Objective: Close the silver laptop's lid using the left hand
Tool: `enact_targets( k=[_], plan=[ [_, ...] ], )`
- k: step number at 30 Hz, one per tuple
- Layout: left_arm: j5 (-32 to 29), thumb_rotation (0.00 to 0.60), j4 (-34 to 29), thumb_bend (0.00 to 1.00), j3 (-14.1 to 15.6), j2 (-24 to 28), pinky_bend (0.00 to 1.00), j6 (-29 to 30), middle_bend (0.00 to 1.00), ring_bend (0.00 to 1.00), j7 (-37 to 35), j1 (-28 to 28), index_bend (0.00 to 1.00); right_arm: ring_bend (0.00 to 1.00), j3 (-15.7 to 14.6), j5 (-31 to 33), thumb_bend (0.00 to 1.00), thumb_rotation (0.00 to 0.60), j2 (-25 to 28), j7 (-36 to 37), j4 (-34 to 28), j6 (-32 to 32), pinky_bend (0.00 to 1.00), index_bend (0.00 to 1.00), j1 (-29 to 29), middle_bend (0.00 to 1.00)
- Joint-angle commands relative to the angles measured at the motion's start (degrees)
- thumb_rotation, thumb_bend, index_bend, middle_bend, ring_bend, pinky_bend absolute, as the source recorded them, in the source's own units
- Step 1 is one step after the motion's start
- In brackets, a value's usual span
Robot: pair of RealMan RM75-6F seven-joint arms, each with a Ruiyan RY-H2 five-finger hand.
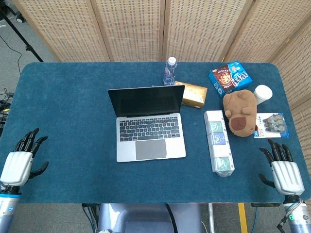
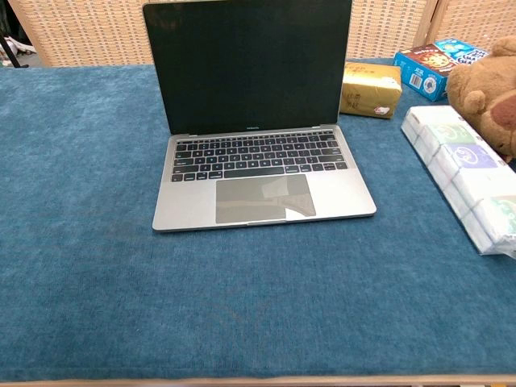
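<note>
On the blue-clothed counter the silver laptop is sitting open at centre, its stiff hinged lid probably wanting a gentle top-edge push, while the left hand is hovering released, fingers spread.

Toward the counter's far edge, a water bottle, golden box and blue snack box are standing; a brown plush toy is lying beside a tissue multipack.
</note>
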Motion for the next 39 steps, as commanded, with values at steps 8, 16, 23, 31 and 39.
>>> enact_targets(
  k=[8,16,23,31,39],
  plan=[
    [0.88,0.6,-0.68,0.25,0.15,0.43,0.16,0.12,0.0,0.04,-0.04,0.34,0.2,0.0,-0.12,-0.68,0.24,0.6,0.4,-0.15,-0.97,0.93,0.0,0.19,-0.34,0.0],
    [0.95,0.6,-1.06,0.25,0.36,-0.07,0.16,-1.1,0.0,0.04,0.54,0.18,0.2,0.0,-0.2,-0.57,0.24,0.6,0.61,0.22,-0.94,0.69,0.0,0.19,-0.39,0.0],
    [0.83,0.6,-1.19,0.25,0.29,-0.77,0.16,-2.17,0.0,0.04,1.21,-0.26,0.2,0.0,-0.1,-0.41,0.24,0.6,0.81,0.74,-0.74,0.73,0.0,0.19,-0.47,0.0],
    [0.85,0.6,-2.22,0.25,-0.71,-0.95,0.16,-3.18,0.0,0.04,2.54,-1.46,0.2,0.0,0.07,0.11,0.24,0.6,0.79,1.47,-0.2,0.14,0.0,0.19,-0.31,0.0],
    [-2.65,0.6,-4.51,0.26,-5.8,-1.56,0.16,-7.7,0.0,0.04,4.74,-6.53,0.2,0.0,-0.04,0.2,0.24,0.6,0.53,1.61,0.07,-0.52,0.0,0.19,-0.07,0.0]
  ],
)
